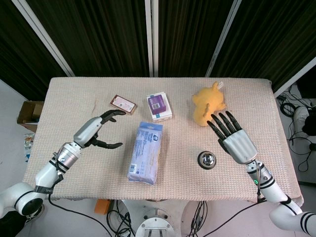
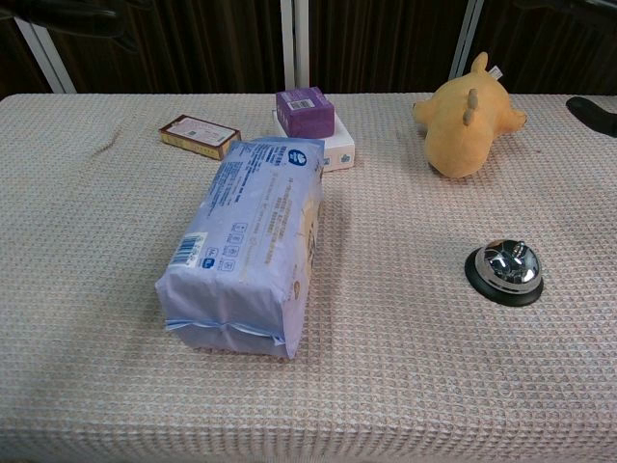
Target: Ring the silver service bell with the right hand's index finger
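The silver service bell (image 1: 207, 160) with a black base sits on the table's right front part; the chest view shows the bell (image 2: 504, 269) at the right. My right hand (image 1: 232, 135) hovers just right of and behind it, fingers spread and straight, holding nothing. Only a dark fingertip (image 2: 592, 114) of that hand shows at the chest view's right edge. My left hand (image 1: 98, 129) hangs over the table's left side, fingers apart and curved, empty. In the chest view a dark blur at the top left may be the left hand (image 2: 67, 17).
A blue-white soft pack (image 1: 145, 152) lies in the middle. Behind it stands a purple box on a white box (image 1: 159, 106), with a small brown box (image 1: 122, 103) to the left. A yellow plush toy (image 1: 208, 101) lies just behind my right hand's fingertips.
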Robot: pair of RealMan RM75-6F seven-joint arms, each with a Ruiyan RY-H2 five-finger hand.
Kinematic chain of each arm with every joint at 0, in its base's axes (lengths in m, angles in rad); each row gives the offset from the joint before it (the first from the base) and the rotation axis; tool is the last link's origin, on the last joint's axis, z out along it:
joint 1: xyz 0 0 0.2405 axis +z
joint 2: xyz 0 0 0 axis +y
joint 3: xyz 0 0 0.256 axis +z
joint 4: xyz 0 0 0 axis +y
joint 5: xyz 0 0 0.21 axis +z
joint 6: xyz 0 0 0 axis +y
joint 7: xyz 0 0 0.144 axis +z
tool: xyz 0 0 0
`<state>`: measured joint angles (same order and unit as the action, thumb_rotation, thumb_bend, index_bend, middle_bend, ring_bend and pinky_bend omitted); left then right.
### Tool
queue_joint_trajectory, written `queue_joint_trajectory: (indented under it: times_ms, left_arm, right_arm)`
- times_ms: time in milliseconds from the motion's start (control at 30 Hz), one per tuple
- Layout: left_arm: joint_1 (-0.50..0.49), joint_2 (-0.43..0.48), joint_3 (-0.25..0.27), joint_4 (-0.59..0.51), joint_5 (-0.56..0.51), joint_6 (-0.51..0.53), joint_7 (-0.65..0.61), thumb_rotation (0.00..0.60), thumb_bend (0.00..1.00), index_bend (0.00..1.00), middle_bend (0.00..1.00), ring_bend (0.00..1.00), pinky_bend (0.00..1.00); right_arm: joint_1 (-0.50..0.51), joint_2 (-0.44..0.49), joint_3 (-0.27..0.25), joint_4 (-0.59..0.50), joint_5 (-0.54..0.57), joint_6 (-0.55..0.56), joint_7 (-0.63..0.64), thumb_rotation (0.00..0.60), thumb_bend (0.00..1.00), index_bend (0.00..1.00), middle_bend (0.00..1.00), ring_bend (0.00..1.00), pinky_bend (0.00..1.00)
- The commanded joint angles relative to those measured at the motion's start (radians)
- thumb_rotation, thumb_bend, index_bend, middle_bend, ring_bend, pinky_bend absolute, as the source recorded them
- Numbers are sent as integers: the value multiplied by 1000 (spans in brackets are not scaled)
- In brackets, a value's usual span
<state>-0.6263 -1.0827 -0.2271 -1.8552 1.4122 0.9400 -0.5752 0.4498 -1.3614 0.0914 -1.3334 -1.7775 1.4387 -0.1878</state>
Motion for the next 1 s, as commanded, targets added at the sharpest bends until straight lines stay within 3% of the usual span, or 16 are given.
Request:
queue_joint_trajectory:
  times_ms: [33,400,500,633,700,767,800,867,933,1000]
  left_arm:
    - [-5,-4,2,2,-5,-2,3,476,169,175,143,101,261]
    - [-7,0,15,0,1,12,20,475,172,175,142,101,261]
    - [-1,-1,30,15,14,32,90,475,172,176,143,101,261]
    - [23,-2,55,48,35,93,282,476,172,176,142,101,260]
    - [47,-8,68,78,63,159,426,474,171,178,143,101,259]
    - [75,-21,83,113,103,232,580,472,169,179,142,101,257]
    - [91,-27,92,131,121,267,660,470,167,180,140,101,251]
    - [136,-40,116,155,146,341,822,459,145,173,130,94,235]
    - [194,-60,139,171,145,414,926,408,80,155,113,78,217]
    - [246,-80,162,186,128,463,958,294,10,124,92,58,198]
  right_arm:
    - [2,0,-2,1,1,1,4,600,361,0,0,0,0]
    - [3,3,-17,-10,-6,9,10,600,361,0,0,0,0]
    - [-4,11,-33,-14,-24,22,9,600,359,0,0,0,0]
    - [-47,45,-53,-53,-14,49,-31,600,342,0,18,31,25]
    - [-84,77,-78,-99,14,39,-66,600,334,0,182,251,218]
    - [-117,107,-108,-142,46,15,-97,600,371,0,467,615,551]
    - [-133,117,-120,-152,55,11,-120,600,411,0,571,731,666]
    - [-172,133,-149,-166,86,-4,-181,600,463,0,661,812,756]
    - [-212,132,-168,-175,126,-8,-195,600,470,0,695,834,777]
    - [-240,119,-182,-163,147,-7,-174,600,471,0,696,833,777]
